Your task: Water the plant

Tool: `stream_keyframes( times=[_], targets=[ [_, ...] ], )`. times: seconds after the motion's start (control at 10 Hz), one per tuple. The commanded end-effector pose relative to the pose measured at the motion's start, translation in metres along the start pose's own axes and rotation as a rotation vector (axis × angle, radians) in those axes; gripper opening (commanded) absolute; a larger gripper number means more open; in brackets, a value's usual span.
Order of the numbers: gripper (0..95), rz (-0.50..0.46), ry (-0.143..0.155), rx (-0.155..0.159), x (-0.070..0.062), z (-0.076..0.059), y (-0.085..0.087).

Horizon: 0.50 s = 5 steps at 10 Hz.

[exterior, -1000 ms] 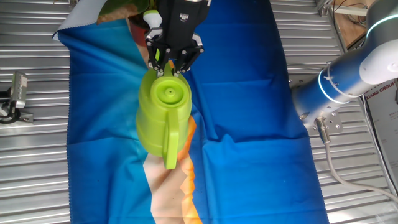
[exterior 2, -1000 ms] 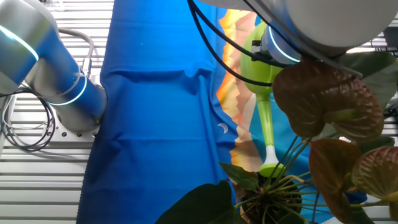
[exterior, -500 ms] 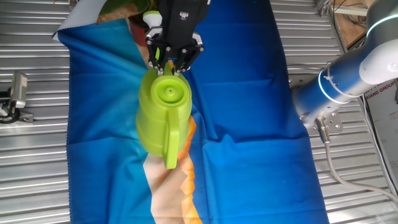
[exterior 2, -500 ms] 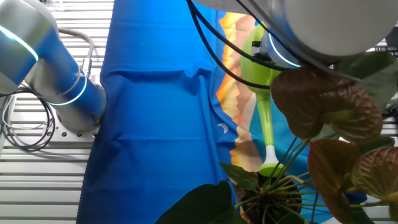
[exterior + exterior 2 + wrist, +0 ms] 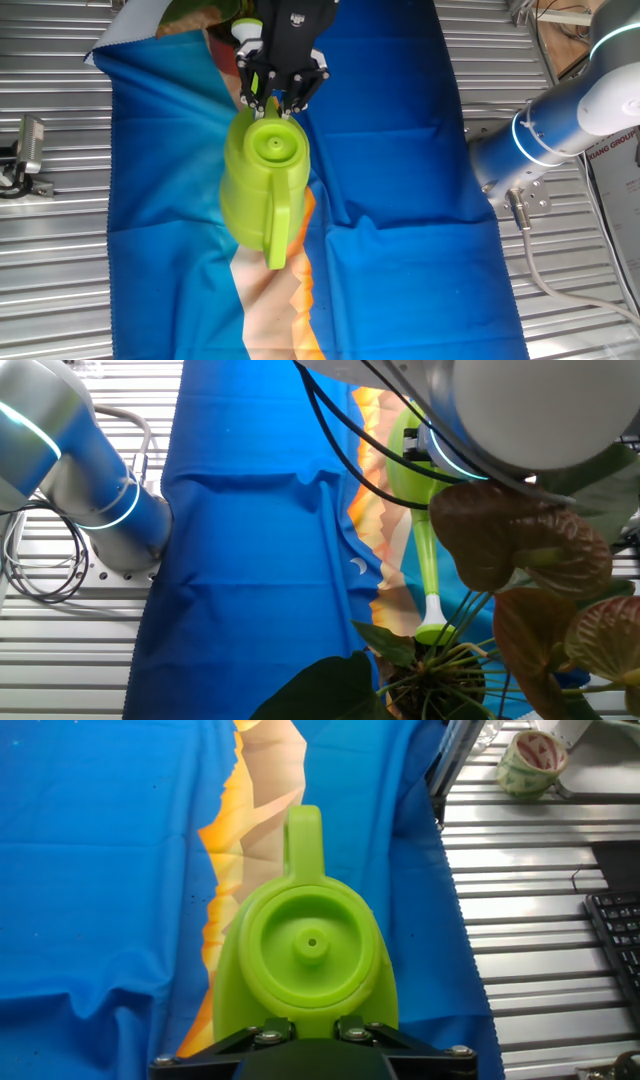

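Claw (image 5: 273, 103) holding watering can (image 5: 264, 190), spout pointing toward plant (image 5: 520, 575).

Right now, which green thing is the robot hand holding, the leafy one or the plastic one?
The plastic one: the lime-green watering can, smooth, with a handle and long spout. The hand grips its top. The plant has real leaves and stems and sits free beneath the spout.

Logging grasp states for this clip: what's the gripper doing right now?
Gripper: closed on the watering can, holding it tipped with its spout at the plant.
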<state>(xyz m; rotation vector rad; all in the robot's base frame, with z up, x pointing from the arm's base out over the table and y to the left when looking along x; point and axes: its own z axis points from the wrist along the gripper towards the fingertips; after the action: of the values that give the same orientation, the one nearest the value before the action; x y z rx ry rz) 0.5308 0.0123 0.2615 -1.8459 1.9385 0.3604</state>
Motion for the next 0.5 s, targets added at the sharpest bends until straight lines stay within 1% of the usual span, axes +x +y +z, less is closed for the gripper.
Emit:
stream_keyframes(
  times=[0.1,0.5],
  targets=[
    [0.0,0.000,-0.011,-0.002,0.0000,-0.0017,0.0001],
    [0.0,0.000,-0.017,-0.002,0.0002,-0.0050,0.0005]
  ],
)
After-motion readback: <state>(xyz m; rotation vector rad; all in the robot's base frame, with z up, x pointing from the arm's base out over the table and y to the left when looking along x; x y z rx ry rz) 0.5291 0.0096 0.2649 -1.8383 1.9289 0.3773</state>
